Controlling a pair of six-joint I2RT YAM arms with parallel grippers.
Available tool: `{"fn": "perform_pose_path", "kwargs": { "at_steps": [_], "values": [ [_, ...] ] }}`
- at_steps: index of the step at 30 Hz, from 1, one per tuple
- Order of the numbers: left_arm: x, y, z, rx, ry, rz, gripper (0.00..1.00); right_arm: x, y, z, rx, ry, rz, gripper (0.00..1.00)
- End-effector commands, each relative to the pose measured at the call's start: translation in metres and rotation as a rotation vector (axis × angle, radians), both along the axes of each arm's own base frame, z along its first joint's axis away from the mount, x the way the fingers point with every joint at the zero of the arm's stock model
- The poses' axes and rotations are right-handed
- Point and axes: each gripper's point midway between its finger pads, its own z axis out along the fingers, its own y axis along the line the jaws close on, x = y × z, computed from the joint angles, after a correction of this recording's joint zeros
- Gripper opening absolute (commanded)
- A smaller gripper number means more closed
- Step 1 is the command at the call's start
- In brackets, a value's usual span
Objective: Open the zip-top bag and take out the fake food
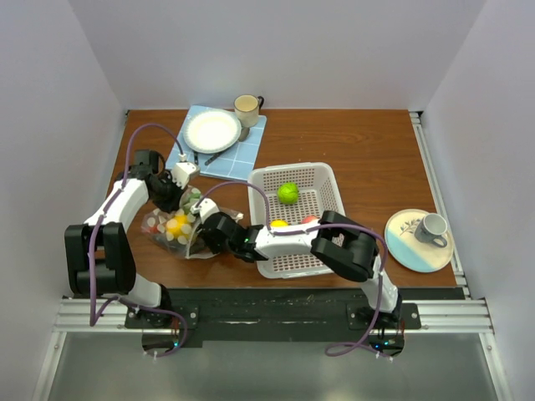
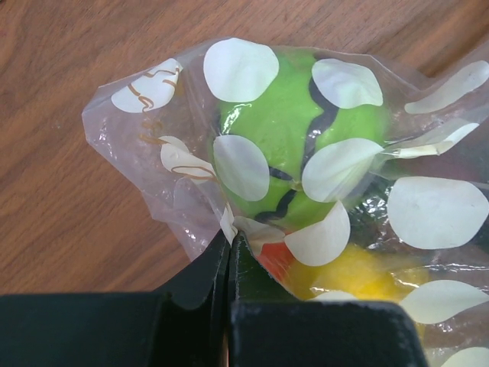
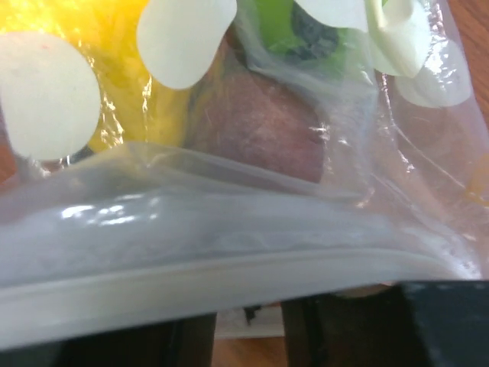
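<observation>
Plain white walls [image 1: 276, 50] box in three sides of a brown wood-grain table [image 1: 368, 159], with a black rail [image 1: 267, 305] along the near edge where the arms are bolted. The white basket [image 1: 334, 188] sits mid-table with a green, a yellow and a red piece in it.

Just left of it is the zip-top bag [image 1: 171, 230], lying on the wood, clear with white dots. It has fake food [image 2: 283, 130] inside: a green piece with dark stripes, something yellow and a maroon lump.

At the back there's a blue tiled mat [image 1: 242, 154] with a white plate [image 1: 211, 130] and a beige mug [image 1: 247, 107]. Far right, a pale plate [image 1: 410, 246] holds a grey cup [image 1: 433, 227].

The left gripper [image 2: 229, 256] is pinched tight on a fold of the bag's plastic at its far side. The right gripper [image 3: 248, 329] is at the near edge with the zip strip running across its fingers — can't tell if it's actually clamped.
</observation>
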Motion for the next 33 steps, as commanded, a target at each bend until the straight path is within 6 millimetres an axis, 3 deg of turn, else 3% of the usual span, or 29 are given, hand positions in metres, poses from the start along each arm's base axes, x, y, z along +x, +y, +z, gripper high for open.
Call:
{"fn": "perform_pose_path", "kwargs": {
  "at_steps": [1,3,4,6,7,10,19,26,33],
  "values": [
    [0.000,-0.006,-0.003,-0.014,-0.007,-0.030,0.00,-0.005,0.008,0.065,0.152,-0.031,0.043,0.25],
    [-0.001,-0.005,-0.006,-0.010,-0.002,-0.028,0.00,-0.013,0.002,0.068,0.160,-0.018,0.071,0.22],
    [-0.001,-0.005,-0.006,-0.009,-0.005,-0.026,0.00,-0.014,0.001,0.081,0.189,-0.033,0.078,0.23],
    [-0.003,-0.004,-0.009,-0.006,0.001,-0.026,0.00,-0.014,-0.004,0.083,0.185,-0.052,0.081,0.30],
    [-0.003,-0.004,-0.010,-0.008,0.005,-0.024,0.00,-0.013,-0.006,0.084,0.181,-0.064,0.078,0.41],
    [-0.002,-0.005,-0.010,-0.010,0.005,-0.025,0.00,-0.003,-0.006,0.076,0.126,-0.102,0.062,0.48],
    [0.000,-0.002,-0.011,0.006,0.012,-0.029,0.00,0.026,-0.002,0.036,-0.033,-0.194,0.008,0.56],
    [0.004,-0.003,-0.011,0.001,0.020,-0.039,0.00,0.044,-0.008,0.035,-0.022,-0.274,-0.090,0.62],
    [0.005,-0.002,-0.011,0.007,0.028,-0.052,0.00,0.043,0.012,0.037,0.024,-0.284,-0.032,0.61]
  ]
}}
